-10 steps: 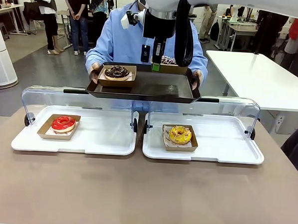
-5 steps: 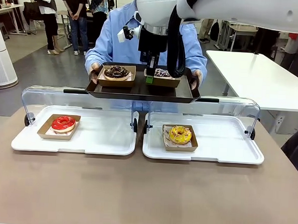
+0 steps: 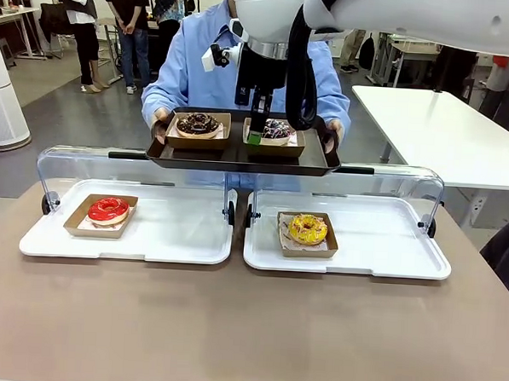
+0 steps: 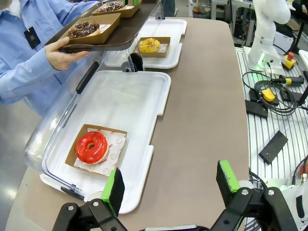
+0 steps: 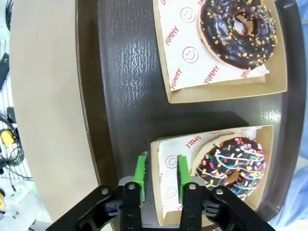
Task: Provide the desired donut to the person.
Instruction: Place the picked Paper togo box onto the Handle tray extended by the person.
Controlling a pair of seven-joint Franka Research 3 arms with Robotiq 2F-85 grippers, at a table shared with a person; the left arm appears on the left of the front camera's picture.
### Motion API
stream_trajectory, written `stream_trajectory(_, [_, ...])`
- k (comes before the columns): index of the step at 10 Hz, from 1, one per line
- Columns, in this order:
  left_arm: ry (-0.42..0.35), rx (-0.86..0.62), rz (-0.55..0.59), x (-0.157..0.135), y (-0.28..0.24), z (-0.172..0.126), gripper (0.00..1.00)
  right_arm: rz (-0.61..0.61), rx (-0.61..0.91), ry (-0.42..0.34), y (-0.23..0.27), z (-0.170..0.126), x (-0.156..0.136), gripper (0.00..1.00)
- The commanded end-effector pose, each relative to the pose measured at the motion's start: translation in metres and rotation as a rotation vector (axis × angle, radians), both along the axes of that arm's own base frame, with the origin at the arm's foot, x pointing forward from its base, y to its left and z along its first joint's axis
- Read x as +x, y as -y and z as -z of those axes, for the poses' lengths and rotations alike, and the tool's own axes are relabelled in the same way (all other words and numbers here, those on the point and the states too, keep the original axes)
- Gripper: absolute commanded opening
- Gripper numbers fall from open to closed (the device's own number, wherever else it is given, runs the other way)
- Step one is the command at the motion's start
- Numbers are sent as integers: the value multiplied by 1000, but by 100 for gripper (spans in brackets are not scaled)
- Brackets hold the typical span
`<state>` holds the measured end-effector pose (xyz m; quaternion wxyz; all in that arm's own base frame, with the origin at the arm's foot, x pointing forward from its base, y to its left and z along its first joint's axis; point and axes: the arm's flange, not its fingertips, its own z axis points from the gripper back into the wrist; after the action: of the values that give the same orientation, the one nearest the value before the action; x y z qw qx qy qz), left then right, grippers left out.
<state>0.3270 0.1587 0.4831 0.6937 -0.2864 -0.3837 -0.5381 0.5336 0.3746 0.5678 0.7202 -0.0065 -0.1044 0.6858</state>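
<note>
Sprinkle donut's box (image 5: 166, 180) rim between jaws.

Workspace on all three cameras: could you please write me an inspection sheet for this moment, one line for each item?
Surface: brown table carrying two white display trays with their clear lids open.
Job's things: person holds a black tray with a chocolate nut donut and a sprinkle donut, each in its box.
Clutter: red donut on one display tray and yellow donut on the other, both boxed.
Grippers: right gripper has its jaws slightly apart astride the sprinkle box's wall; left gripper is open and holds nothing.
Cables: loose cables beside the table.
Surroundings: bystanders, white table.
</note>
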Motion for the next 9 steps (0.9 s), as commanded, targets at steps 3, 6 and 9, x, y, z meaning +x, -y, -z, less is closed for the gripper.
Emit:
stream_trajectory(3, [-3,-7,-16,0,0,-1,100,-26,29,-13,7,1,-3,95])
stream_trajectory(6, [-3,-7,-16,0,0,-1,100,-35,22,-23,7,2,-4,100])
stream_trajectory(9, [-3,-7,-16,0,0,-1,100,-50,-8,-13,16,-4,-10,100])
